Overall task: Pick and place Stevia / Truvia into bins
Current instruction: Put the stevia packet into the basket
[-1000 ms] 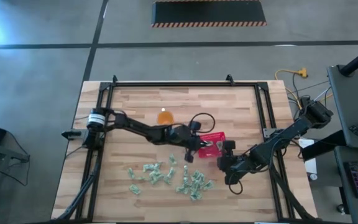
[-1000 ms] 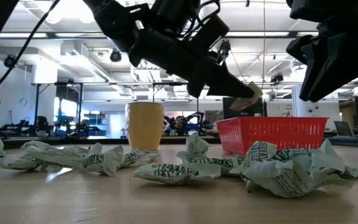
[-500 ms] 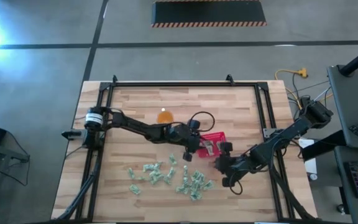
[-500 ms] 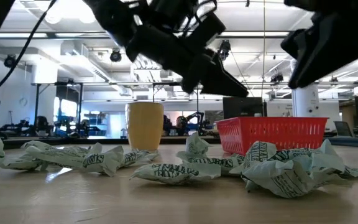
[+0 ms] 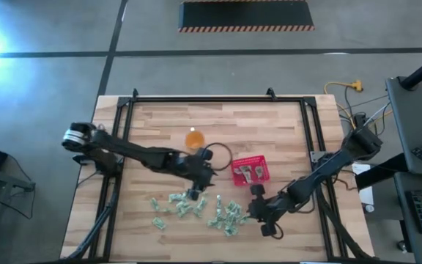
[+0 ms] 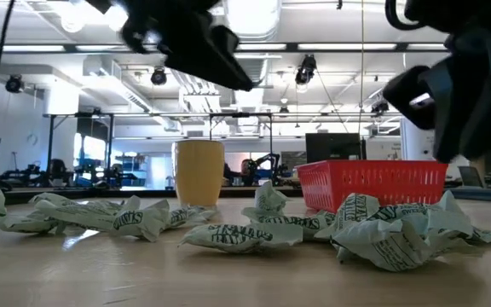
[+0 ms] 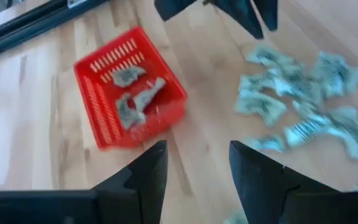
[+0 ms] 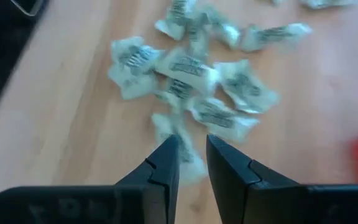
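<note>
Sweetener packets (image 5: 196, 207) lie scattered on the wooden surface (image 5: 160, 125) beside the red basket (image 5: 250, 169). One edge packet should be singled out by the narrowly parted, empty right claw (image 8: 190, 163); the left claw (image 7: 194, 171) is released, empty.
</note>
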Robot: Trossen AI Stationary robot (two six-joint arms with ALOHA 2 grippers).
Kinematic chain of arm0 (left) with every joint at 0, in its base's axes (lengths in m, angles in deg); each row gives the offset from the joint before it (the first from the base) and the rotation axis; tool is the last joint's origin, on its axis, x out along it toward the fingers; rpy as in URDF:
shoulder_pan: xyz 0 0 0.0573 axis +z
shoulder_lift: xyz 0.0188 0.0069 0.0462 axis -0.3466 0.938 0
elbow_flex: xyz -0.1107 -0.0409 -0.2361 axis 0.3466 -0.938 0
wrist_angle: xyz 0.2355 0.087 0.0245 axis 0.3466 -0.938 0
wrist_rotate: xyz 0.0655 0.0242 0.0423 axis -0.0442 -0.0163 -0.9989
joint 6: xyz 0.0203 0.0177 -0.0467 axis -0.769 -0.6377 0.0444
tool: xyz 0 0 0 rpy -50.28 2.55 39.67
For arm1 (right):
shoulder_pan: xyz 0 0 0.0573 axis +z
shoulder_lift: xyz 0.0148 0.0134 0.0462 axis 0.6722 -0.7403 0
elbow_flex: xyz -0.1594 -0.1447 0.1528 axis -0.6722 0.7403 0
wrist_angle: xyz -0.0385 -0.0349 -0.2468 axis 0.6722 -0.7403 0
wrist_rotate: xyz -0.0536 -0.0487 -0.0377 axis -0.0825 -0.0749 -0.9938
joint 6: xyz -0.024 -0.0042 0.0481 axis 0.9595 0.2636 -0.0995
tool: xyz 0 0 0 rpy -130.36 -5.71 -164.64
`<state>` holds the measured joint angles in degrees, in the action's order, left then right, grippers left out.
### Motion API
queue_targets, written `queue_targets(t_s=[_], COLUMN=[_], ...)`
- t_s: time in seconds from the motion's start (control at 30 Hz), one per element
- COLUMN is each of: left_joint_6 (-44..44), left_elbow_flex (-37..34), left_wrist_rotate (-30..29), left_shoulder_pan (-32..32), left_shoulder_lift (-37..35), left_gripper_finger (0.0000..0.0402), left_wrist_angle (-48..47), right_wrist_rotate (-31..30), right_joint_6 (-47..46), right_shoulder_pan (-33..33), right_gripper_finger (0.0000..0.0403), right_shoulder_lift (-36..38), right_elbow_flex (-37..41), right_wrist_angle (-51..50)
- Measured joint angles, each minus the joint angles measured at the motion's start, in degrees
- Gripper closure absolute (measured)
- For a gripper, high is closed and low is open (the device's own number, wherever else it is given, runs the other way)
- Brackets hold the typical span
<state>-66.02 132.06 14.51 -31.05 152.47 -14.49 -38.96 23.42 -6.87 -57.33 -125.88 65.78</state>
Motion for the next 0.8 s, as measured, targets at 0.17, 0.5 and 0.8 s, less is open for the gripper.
queue_targets(t_s=[0.17, 0.5, 0.8], left_joint_6=[3.7, 10.2, 11.6], left_elbow_flex=[-5.7, -13.9, -15.5], left_wrist_rotate=[-8.3, -16.7, -17.1], left_shoulder_pan=[-3.7, -7.8, -8.5], left_shoulder_lift=[-6.9, -16.4, -17.0], left_gripper_finger=[0.0246, 0.0246, 0.0246], left_wrist_angle=[0.6, 1.5, 1.2], right_wrist_rotate=[0.7, 0.7, 0.7], right_joint_6=[-1.3, -3.4, -3.6], right_shoulder_pan=[0.1, 0.1, 0.1], right_gripper_finger=[0.0327, 0.0274, 0.0248], right_shoulder_lift=[-2.9, -4.5, -6.8], right_elbow_flex=[0.0, 0.1, -0.2], right_wrist_angle=[1.8, 3.8, 5.6])
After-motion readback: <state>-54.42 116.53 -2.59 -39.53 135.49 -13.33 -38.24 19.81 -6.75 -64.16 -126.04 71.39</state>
